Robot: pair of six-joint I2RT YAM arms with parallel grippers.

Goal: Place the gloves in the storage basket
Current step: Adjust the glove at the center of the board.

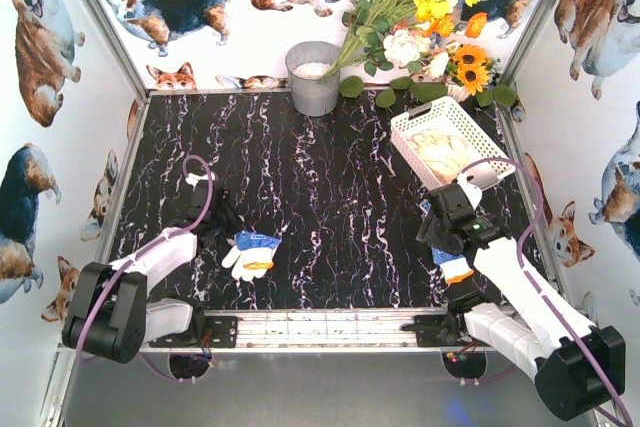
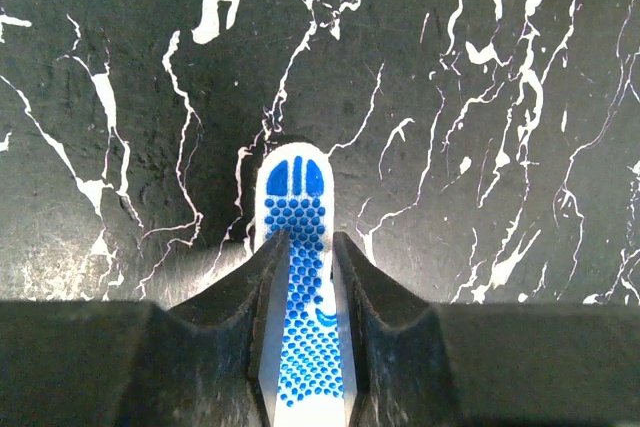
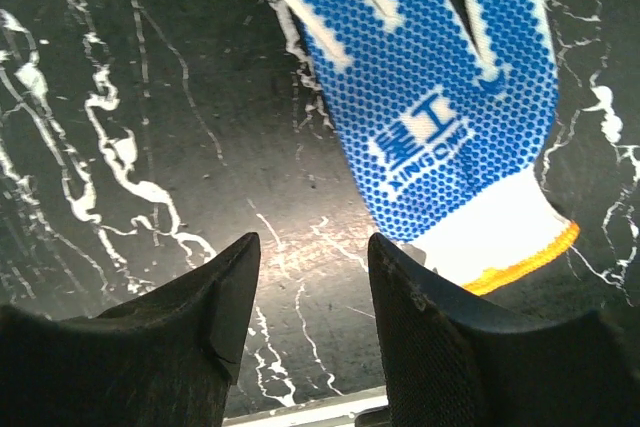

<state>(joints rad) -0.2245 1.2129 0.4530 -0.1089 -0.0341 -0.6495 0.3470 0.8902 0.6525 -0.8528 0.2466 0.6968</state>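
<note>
A blue-and-white dotted glove (image 1: 250, 255) with some yellow on it lies on the black marble table near the left arm. My left gripper (image 1: 222, 232) is at its edge. In the left wrist view one dotted glove finger (image 2: 295, 187) runs between the jaws, which are still closing on it. A second blue-dotted glove (image 3: 450, 97) with an orange cuff lies by the right arm (image 1: 453, 265). My right gripper (image 3: 312, 247) hangs open over bare table just left of its cuff. The white storage basket (image 1: 410, 154) at the back right holds cream gloves.
A grey metal bucket (image 1: 313, 77) stands at the back centre. A bunch of artificial flowers (image 1: 420, 7) leans over the back right corner beside the basket. Printed walls close in the table on three sides. A metal rail (image 1: 330, 327) runs along the near edge.
</note>
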